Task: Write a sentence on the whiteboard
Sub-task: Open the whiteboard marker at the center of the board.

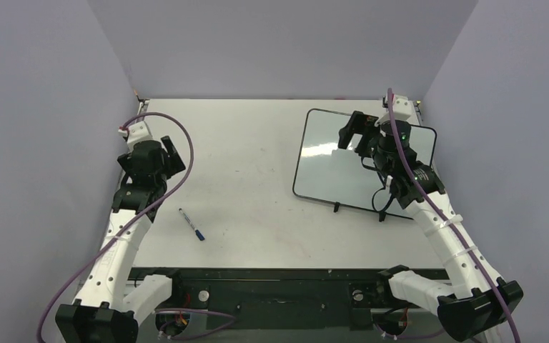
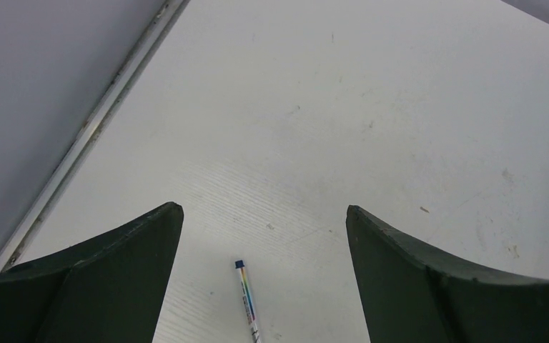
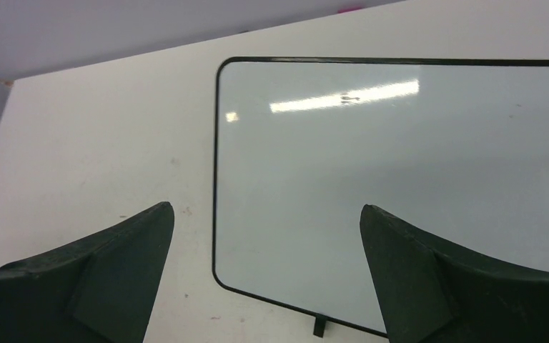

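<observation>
**Two arms, one whiteboard, one marker**

Top view: we count two arms. One whiteboard (image 1: 329, 168) lies flat on the table (image 1: 243, 143), far right, with two black feet (image 1: 337, 207) on its near edge. One marker (image 1: 191, 224) lies left of centre, well apart from the board. The right gripper (image 1: 352, 131) hovers over the board. The left gripper (image 1: 169, 152) hangs over the table's left side.

Left wrist: we see two fingers (image 2: 136, 243) spread wide, nothing between them. One marker with a blue end lies on the table below the gap.

Right wrist: two fingers (image 3: 129, 243) are spread wide, gripping nothing. The board's glossy white left part shows, with light reflections and one foot (image 3: 319, 326).
</observation>
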`<state>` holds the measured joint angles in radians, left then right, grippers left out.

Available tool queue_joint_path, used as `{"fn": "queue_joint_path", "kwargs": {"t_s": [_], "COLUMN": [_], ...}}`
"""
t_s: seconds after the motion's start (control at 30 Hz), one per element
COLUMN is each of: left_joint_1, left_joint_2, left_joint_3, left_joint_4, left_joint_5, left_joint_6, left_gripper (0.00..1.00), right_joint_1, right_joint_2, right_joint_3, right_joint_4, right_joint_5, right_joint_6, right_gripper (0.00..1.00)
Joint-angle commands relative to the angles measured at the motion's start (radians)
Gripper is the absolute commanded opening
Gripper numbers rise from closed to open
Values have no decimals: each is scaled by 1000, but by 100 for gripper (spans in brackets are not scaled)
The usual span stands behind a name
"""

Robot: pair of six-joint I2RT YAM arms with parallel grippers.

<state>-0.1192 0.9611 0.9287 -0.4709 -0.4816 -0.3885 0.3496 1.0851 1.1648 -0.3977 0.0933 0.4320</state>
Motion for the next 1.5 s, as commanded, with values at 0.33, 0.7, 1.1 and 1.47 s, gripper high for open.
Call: {"fn": "queue_joint_path", "kwargs": {"t_s": [0.33,0.7,1.1,1.47], "left_joint_1": [7,59,48,-83], "left_joint_2": [157,131,97,181], "left_joint_3": [102,-37,-231,-299], "left_joint_4": [-94,-191,-163,-110], "left_joint_5": [61,148,236,230], "left_joint_6": [-47,-278,-330,-412], "left_gripper": [76,62,53,46], "right_joint_1": [-101,-36,-11,-4], "right_joint_2": [65,104,92,85], "right_joint_3": [80,38,2,-9], "right_joint_4": [-112,-114,-110,-114], "right_joint_5": [118,51,23,24], "right_joint_6": [-22,7,13,1], "right_gripper": [98,94,92,92]}}
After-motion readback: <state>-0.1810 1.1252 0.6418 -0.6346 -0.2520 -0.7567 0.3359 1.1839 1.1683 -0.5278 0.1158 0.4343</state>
